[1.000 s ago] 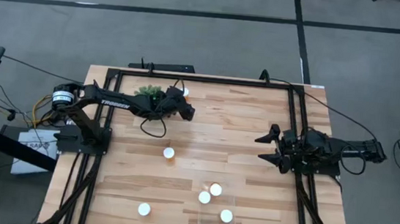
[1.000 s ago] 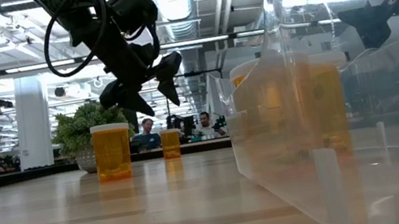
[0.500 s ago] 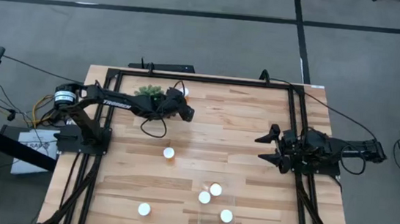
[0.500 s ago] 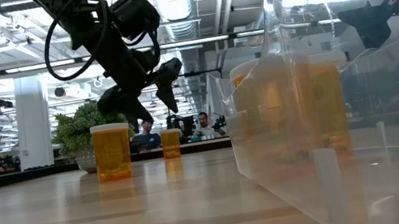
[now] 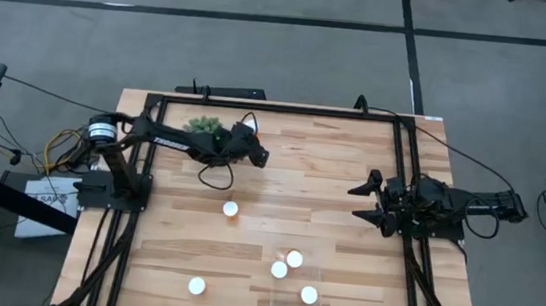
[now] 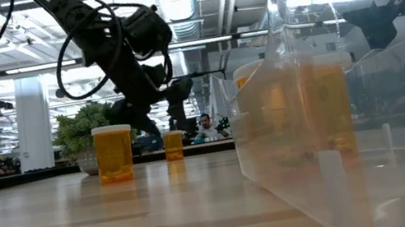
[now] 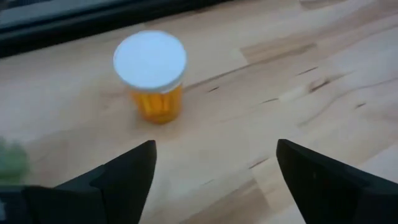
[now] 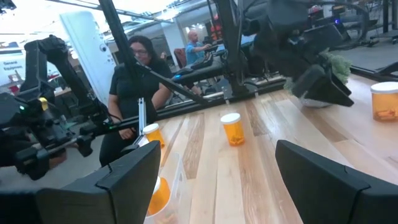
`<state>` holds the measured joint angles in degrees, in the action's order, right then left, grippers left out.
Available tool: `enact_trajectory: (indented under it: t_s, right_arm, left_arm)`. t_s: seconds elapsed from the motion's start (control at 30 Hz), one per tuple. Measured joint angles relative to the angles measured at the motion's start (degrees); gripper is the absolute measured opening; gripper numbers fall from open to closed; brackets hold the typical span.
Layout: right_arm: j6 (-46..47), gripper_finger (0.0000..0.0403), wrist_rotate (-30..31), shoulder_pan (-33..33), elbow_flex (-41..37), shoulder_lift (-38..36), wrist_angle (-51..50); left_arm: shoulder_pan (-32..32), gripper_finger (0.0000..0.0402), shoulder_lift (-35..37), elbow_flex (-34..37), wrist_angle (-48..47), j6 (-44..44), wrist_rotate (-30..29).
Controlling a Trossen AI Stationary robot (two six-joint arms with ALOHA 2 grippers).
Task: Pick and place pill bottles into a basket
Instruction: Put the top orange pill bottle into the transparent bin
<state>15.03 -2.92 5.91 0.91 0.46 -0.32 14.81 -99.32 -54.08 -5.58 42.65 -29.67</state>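
Six pill bottles on show, and none is held; three white-capped ones sit in the clear basket (image 5: 293,281) near the desk's front edge, at (image 5: 294,260), (image 5: 279,270) and (image 5: 308,295); another stands alone on the wooden desk (image 5: 331,179) at (image 5: 197,286), left of the basket; one more is out mid-desk at (image 5: 230,209). Left gripper (image 5: 253,155) reaches over the far side of the desk beside the spiky green plant (image 5: 203,124), fingers (image 7: 124,177) spread wide with nothing between them; its wrist view looks down on the sixth bottle (image 7: 151,74), upright just ahead of the fingertips and apart from them; from overhead the arm partly hides that bottle. Right gripper (image 5: 367,202) waits at the desk's right edge, fingers (image 8: 124,180) apart and empty; people are visible in the room beyond.
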Motion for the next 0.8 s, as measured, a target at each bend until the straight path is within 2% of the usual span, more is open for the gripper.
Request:
enact_trajectory:
  t_s: [0.13,0.33,0.53,0.8]
  right_arm:
    - [0.00,0.0311,0.01,0.00,0.00,0.01,0.00]
    - [0.02,0.0311,0.01,0.01,0.00,0.01,0.00]
    - [0.02,0.0311,0.01,0.00,0.00,0.01,0.00]
    - [0.00,0.0311,0.01,0.01,0.00,0.00,0.00]
  left_arm:
    - [0.58,0.0338,-1.27,-0.02,-0.73,0.96,-0.31]
    - [0.70,0.0342,-1.35,-0.67,-1.70,-0.77,-5.16]
    - [2.23,0.0342,-1.35,-1.33,-1.38,-2.45,-5.38]
    - [4.21,0.0342,-2.08,-1.35,-0.89,-3.17,-2.47]
